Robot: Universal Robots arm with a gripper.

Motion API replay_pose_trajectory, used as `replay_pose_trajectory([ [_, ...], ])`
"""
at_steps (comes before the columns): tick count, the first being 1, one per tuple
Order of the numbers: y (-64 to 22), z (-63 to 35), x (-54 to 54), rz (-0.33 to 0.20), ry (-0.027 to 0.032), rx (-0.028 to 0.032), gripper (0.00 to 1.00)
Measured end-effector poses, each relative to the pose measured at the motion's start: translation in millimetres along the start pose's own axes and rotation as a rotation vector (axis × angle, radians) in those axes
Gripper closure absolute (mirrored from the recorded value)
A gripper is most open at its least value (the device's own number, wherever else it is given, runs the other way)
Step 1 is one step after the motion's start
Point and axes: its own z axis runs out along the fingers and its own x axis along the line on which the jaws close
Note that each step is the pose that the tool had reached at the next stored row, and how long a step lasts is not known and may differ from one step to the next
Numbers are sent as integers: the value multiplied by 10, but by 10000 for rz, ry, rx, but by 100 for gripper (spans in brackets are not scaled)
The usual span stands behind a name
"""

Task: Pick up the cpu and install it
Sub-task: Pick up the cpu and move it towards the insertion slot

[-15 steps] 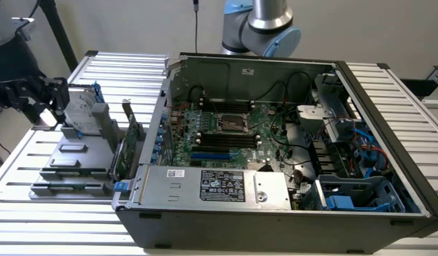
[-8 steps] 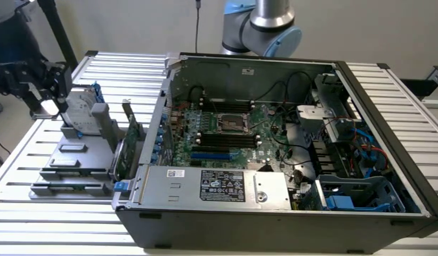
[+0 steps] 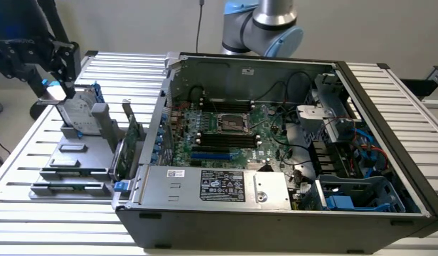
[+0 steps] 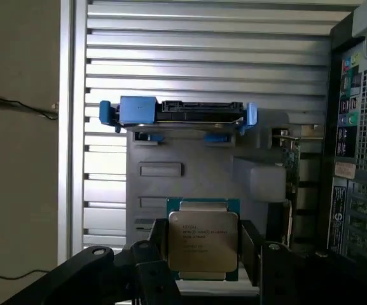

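Cpu (image 4: 202,222): held off the fixture by the gripper (image 4: 203,249), silver lid facing the wrist camera, thin green rim showing around it. The black fingers (image 4: 250,244) stand wide, one against each side edge.
Several lines of dark print on the lid; too fine to read.

Behind the cpu: grey parts fixture (image 4: 170,184) with shallow rectangular pockets. A hard drive (image 4: 182,114) with blue brackets stands on edge in it. In the exterior view the held cpu hangs just beside that drive's top corner, towards the exterior view's left.
A green circuit card (image 3: 130,141) stands upright between the fixture and the computer case (image 3: 276,229).

Case lies open. Motherboard (image 3: 226,144) exposed, with the cpu socket (image 3: 231,124) near its middle.
Power supply (image 3: 169,186) carries a black-and-white rating label and a small white barcode sticker; text illegible.
Green and pink stickers on the case's rear panel in the wrist view, also illegible.

Surface: table (image 3: 34,224) of ribbed aluminium slats.
Room: plain pale wall (image 3: 134,26). The robot arm (image 3: 265,21), grey and light blue, is mounted behind the case.
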Motion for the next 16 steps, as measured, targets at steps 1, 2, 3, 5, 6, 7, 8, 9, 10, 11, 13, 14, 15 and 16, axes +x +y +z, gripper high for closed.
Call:
replay_pose_trajectory([
  [1, 0, -39, -47, -2, 12, -1, 45],
  [2, 0, -59, -93, -2, 17, -8, 45],
  [3, -1, -72, -138, -4, 19, -14, 45],
  [5, -2, -94, -226, -3, 20, -28, 45],
  [6, -2, -105, -272, -2, 21, -36, 45],
  [7, -3, -115, -318, -3, 20, -45, 45],
  [8, -4, -126, -362, -3, 22, -54, 45],
  [9, -5, -136, -411, -4, 22, -65, 45],
  [10, -6, -145, -456, -4, 24, -75, 45],
  [11, -6, -152, -501, -3, 24, -86, 45],
  [13, -7, -167, -589, -3, 27, -109, 45],
  [14, -8, -174, -636, -4, 28, -120, 45],
  [15, -10, -180, -683, -4, 29, -131, 45],
  [16, -10, -184, -728, -4, 30, -142, 45],
])
